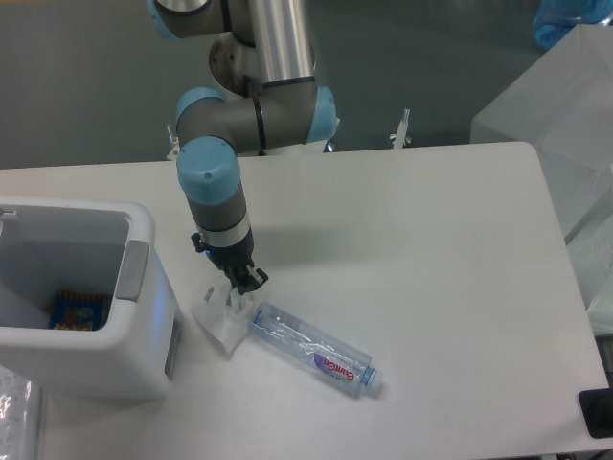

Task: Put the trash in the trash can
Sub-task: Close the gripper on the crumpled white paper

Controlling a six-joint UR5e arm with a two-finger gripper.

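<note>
Even, cool overhead light, soft shadows under the arm (215,182); slightly soft, low-resolution picture.

The trash can (144,316) and bottle (311,350) flank the wrapper (218,321); above stays open.

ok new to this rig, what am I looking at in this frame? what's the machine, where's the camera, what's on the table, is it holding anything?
One fixed camera looks down at a white table from the front and above. The grey and light-blue jointed thing is a robot arm reaching down from the far edge. At its tip is a two-finger gripper, down on a white wrapper that lies on the table. The fingers look closed on the wrapper's upper edge, but the view is too small to be sure of the grip. Beside the wrapper, to the right, a clear bottle with a purple label lies on its side. At the left stands a white bin, open on top, with something blue and yellow already inside.
</note>
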